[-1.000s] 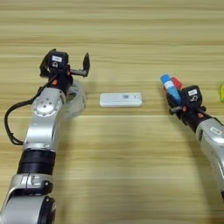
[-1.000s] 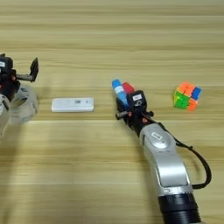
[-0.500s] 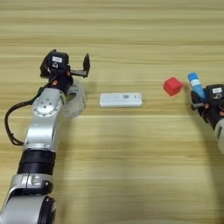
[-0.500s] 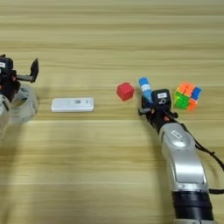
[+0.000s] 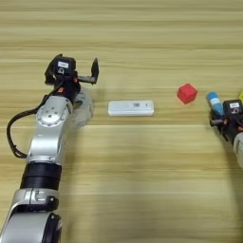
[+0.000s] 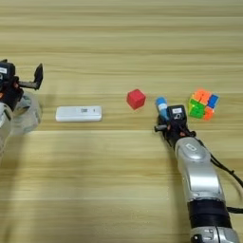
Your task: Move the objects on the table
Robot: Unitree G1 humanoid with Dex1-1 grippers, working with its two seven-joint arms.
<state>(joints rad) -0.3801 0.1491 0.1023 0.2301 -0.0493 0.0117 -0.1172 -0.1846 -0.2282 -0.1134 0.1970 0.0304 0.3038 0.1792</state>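
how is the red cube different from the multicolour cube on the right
The red cube is one plain colour; the multicolour cube is a grid of orange, green, blue and yellow squares. The red one is smaller and lies left of the right tool, the multicolour one right of it. Both sit free on the table.

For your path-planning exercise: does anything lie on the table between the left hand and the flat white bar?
Nothing visible does. The left hand sits over the clear tape roll, and the strip of table from there to the white bar is bare. The red cube lies beyond the bar, on its far side.
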